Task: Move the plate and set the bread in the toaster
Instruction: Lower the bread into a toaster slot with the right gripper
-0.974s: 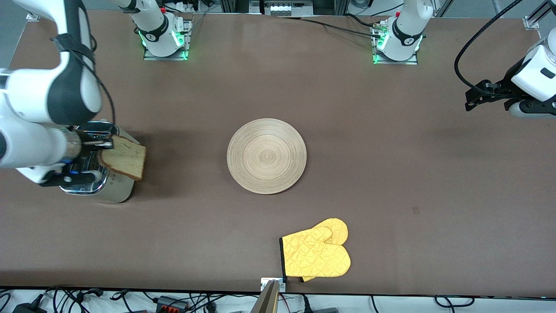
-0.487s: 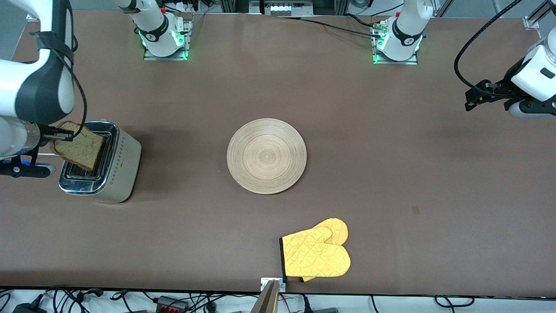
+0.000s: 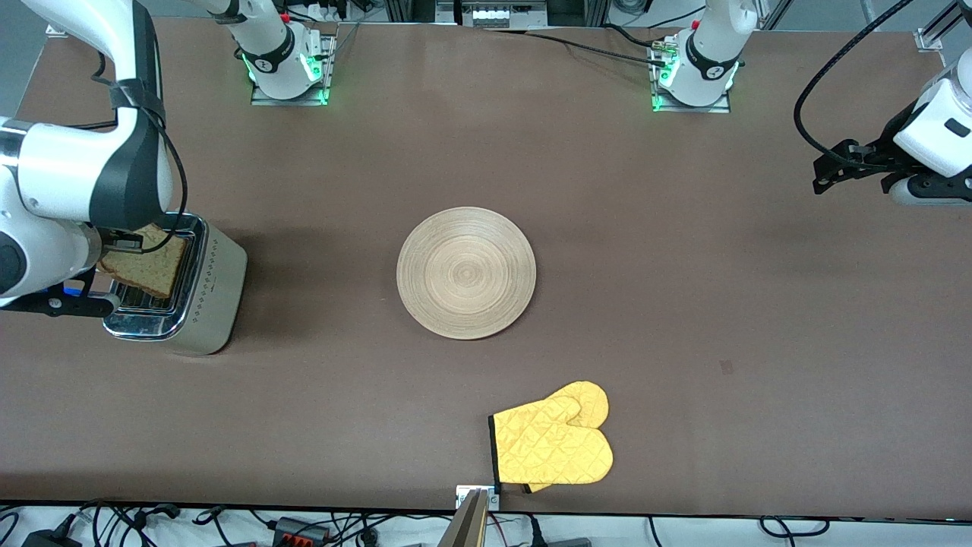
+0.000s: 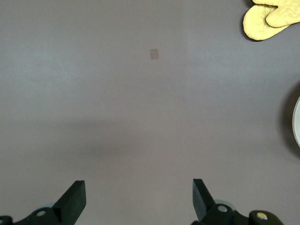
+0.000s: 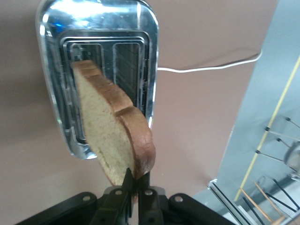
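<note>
The toaster (image 3: 203,304) stands at the right arm's end of the table, chrome top up, also in the right wrist view (image 5: 145,70). My right gripper (image 3: 125,243) is shut on the bread (image 3: 148,267), a brown slice held on edge just over the toaster's slots; in the right wrist view the gripper (image 5: 136,180) pinches the slice (image 5: 108,136) at its crust. The round light-wood plate (image 3: 466,272) lies at the table's middle. My left gripper (image 3: 828,171) is open and empty, held over the left arm's end of the table; its wrist view (image 4: 138,197) shows bare table between the fingers.
A yellow oven mitt (image 3: 553,442) lies near the table's front edge, nearer the front camera than the plate; it also shows in the left wrist view (image 4: 272,16). The toaster's white cord (image 5: 206,68) runs off across the table.
My right gripper has carried the bread from beside the toaster to over its slots. The left arm has not moved.
</note>
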